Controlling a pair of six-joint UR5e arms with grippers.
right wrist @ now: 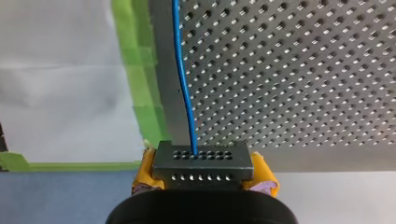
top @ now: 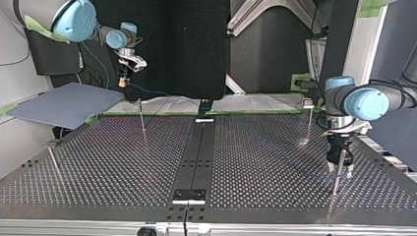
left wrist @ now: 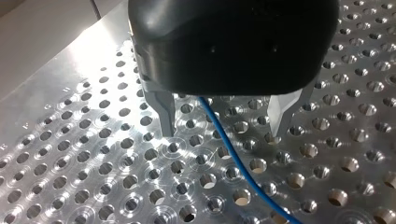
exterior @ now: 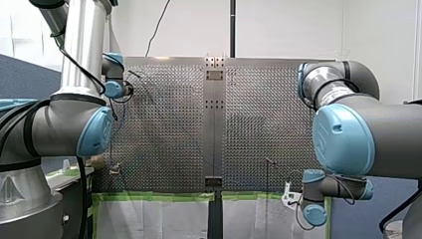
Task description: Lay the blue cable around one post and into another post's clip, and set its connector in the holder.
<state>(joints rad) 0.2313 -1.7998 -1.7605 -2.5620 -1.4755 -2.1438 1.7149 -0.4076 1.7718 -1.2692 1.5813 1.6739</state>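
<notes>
White wall (exterior: 298,30), green tape (exterior: 154,196), grey panel (top: 64,104), dark backdrop (top: 182,49)

Perforated metal desk (top: 123,167), split down the middle by a dark strip (top: 196,152). In the top view, left post (top: 142,121) upright on one side of it, right post (top: 308,123) on the other. Along one edge, green tape (exterior: 159,196). Over the holes, blue cable (left wrist: 233,161) running across

The perforated metal table (top: 123,162) is divided by a plain centre strip (top: 197,147) and bordered on one edge by green tape (exterior: 154,196) over a white sheet (exterior: 149,219), with a flat grey-blue panel (top: 64,104) just off its corner at the top view's left.
</notes>
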